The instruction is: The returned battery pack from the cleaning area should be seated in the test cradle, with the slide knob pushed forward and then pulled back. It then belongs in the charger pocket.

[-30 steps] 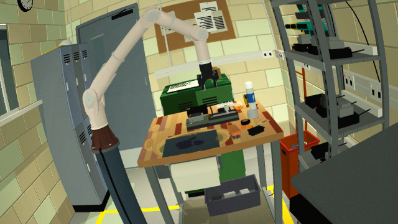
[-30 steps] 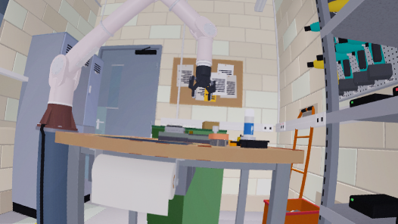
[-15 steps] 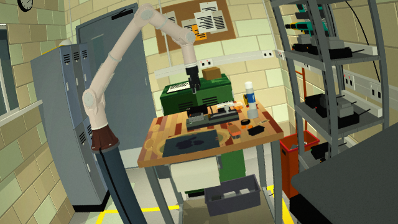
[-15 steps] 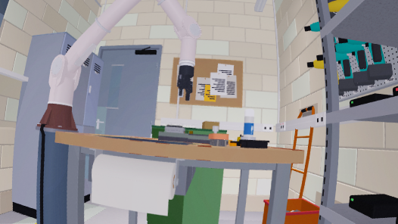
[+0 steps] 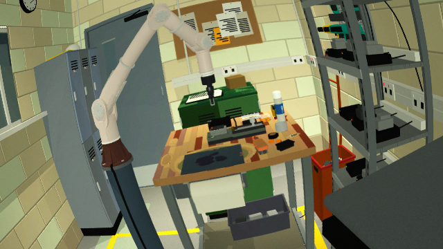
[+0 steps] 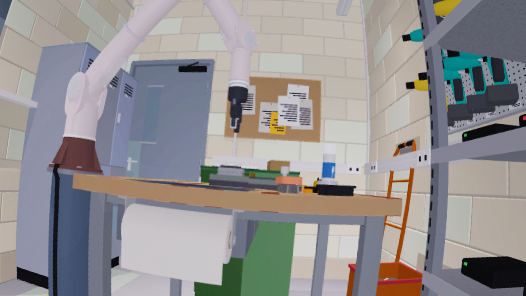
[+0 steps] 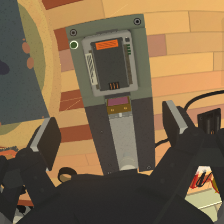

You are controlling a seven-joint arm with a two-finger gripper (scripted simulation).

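Observation:
My gripper (image 5: 211,101) (image 6: 233,126) (image 7: 112,133) hangs open and empty, well above the far left part of the wooden table. Straight below it the dark grey battery pack (image 7: 110,66), with an orange label at one end, sits in the light grey seat of the test cradle (image 5: 218,134) (image 7: 112,93). The cradle's slide track runs toward me from the pack, with a brass and purple slider (image 7: 118,104) close to the pack and a pale round knob (image 7: 127,164) at the near end. The charger (image 5: 218,122) stands behind the cradle, its pocket (image 7: 210,123) at the right edge of the wrist camera.
Behind the table stand a green cabinet (image 5: 221,103) with a cardboard box (image 5: 235,81) on top, and a grey door. A dark stained mat (image 5: 211,158) covers the table's front left. A white spray can (image 5: 279,110), tape roll (image 5: 273,135) and small tools lie to the right; metal shelving (image 5: 367,86) stands beyond.

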